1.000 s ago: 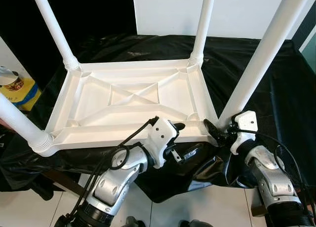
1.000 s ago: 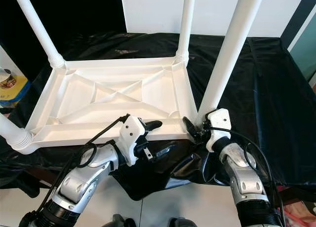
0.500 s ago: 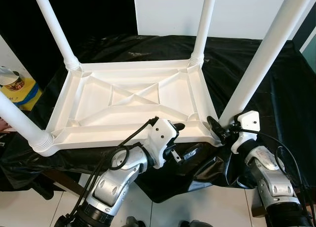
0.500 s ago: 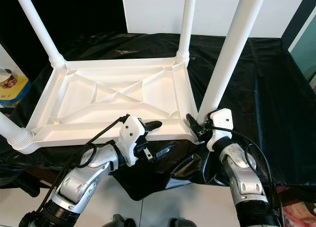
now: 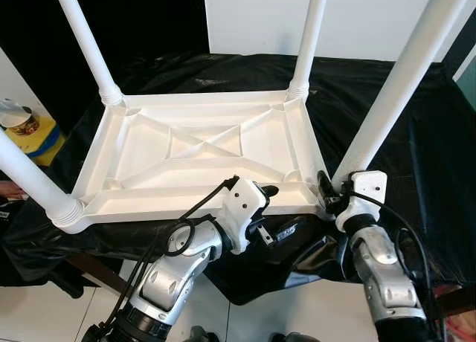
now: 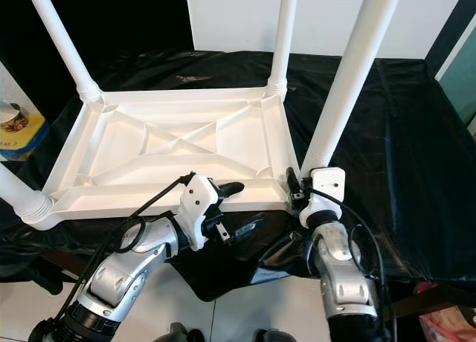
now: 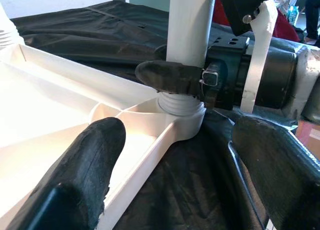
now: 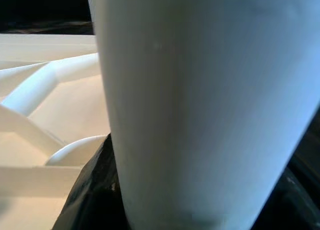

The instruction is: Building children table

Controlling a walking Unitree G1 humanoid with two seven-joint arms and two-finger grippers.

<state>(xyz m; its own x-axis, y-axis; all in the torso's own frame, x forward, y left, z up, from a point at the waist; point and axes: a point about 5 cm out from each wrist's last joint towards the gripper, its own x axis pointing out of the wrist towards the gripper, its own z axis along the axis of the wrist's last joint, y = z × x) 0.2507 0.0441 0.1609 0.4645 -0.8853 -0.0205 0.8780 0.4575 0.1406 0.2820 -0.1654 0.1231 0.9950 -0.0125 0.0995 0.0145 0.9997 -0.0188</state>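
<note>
Head stereo pair high, looking fwd & down; wrist cams in tight at the near right corner.

We see the upturned table [image 5: 201, 152] from above in both eye views, far edge toward 12, our arms entering from 6. Left wrist cam sits low by the near rim, facing across to the near right leg [image 7: 190, 40] w/ the right gripper [image 7: 200, 82] on it. Right wrist cam is pressed v. close to that same leg [image 8: 200, 105]; all views share this corner.

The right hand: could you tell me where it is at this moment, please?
In the left eye view the right hand is at the near right corner of the upturned white table, closed around the base of that corner's leg.
</note>
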